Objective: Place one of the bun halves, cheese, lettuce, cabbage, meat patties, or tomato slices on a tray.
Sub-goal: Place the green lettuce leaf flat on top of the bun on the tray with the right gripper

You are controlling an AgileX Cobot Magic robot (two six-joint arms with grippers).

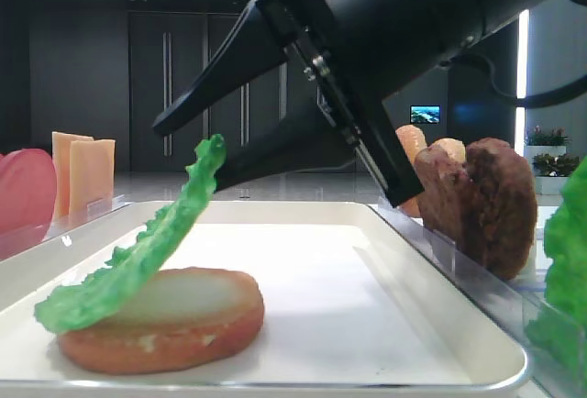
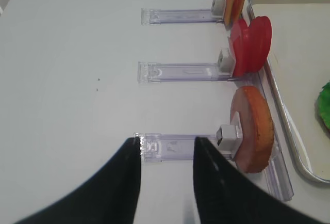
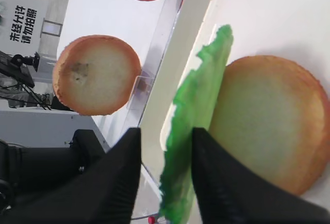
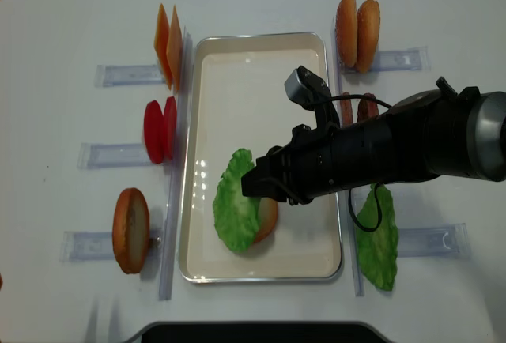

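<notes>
A thin green lettuce leaf [image 1: 138,260] [image 4: 233,205] leans tilted over a bun half [image 1: 174,325] [image 4: 269,216] that lies flat on the cream tray [image 1: 367,279] [image 4: 253,90]. My right gripper [image 1: 188,153] [image 3: 166,131] [image 4: 249,185] hovers over the leaf's raised edge with its jaws apart. In the right wrist view the lettuce [image 3: 198,95] stands in the gap and rests against one finger only, beside the bun half [image 3: 268,121]. My left gripper [image 2: 167,141] is open over bare table to the left of the tray, with nothing between its fingers.
Clear holders flank the tray. On the left stand cheese slices [image 4: 168,36], tomato slices [image 4: 160,130] [image 2: 252,43] and a bun half [image 4: 130,230] [image 2: 252,126]. On the right are two bun halves [image 4: 356,20], meat patties [image 1: 486,201] and a clump of green leaves [image 4: 378,236].
</notes>
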